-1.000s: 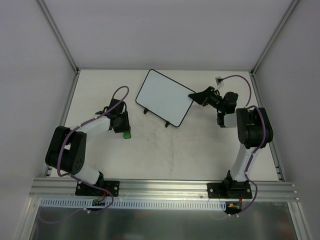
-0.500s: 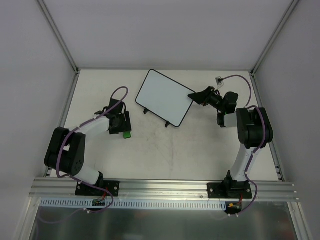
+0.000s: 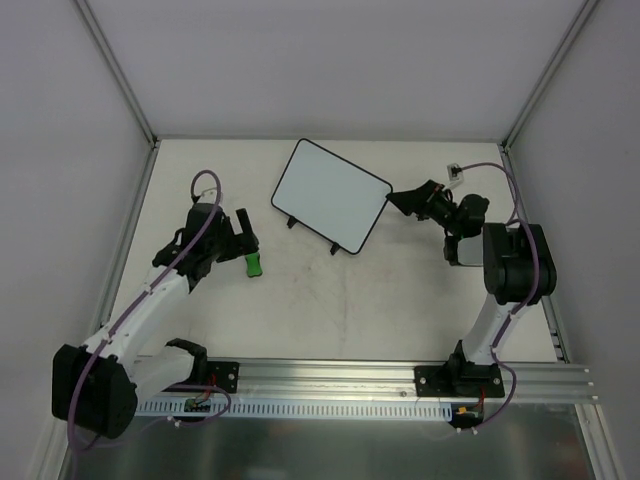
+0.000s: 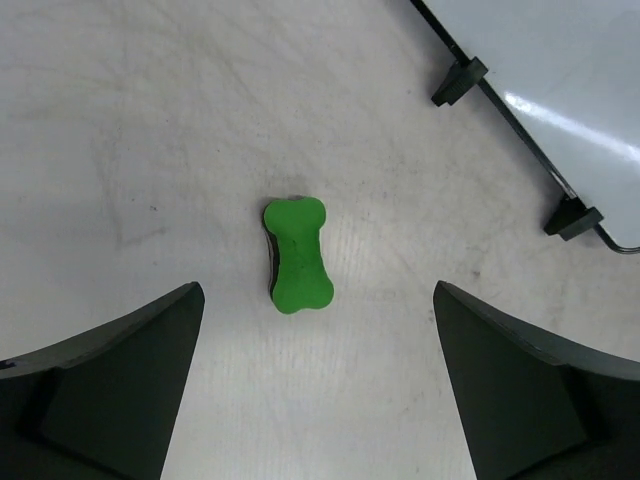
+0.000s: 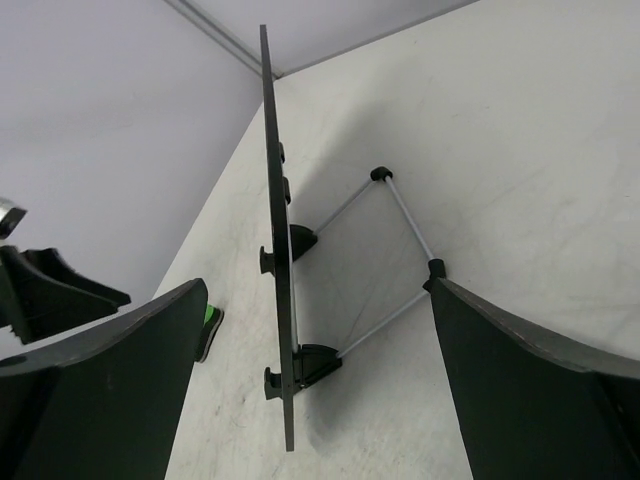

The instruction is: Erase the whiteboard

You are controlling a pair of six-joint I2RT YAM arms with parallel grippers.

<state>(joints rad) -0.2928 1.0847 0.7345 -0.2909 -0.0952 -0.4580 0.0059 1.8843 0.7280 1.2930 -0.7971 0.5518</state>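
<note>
The whiteboard [image 3: 330,194] stands tilted at the back middle of the table, and its white face shows no marks from above. A green bone-shaped eraser [image 3: 254,264] lies flat on the table to its left. My left gripper [image 3: 238,241] hovers open just above and behind the eraser [image 4: 297,256], with nothing between its fingers [image 4: 120,385]. My right gripper [image 3: 400,198] is open beside the board's right corner, a little apart from it. The right wrist view shows the whiteboard [image 5: 279,300] edge-on ahead of the open jaws.
A wire stand [image 5: 398,215] and black feet [image 5: 305,365] prop the board from behind. White enclosure walls [image 3: 60,150] close in the table on three sides. An aluminium rail [image 3: 330,375] runs along the near edge by the arm bases.
Both grippers have opened. The left one let go of the green eraser and drew back from it. The right one released the board's right corner and slid slightly right.
</note>
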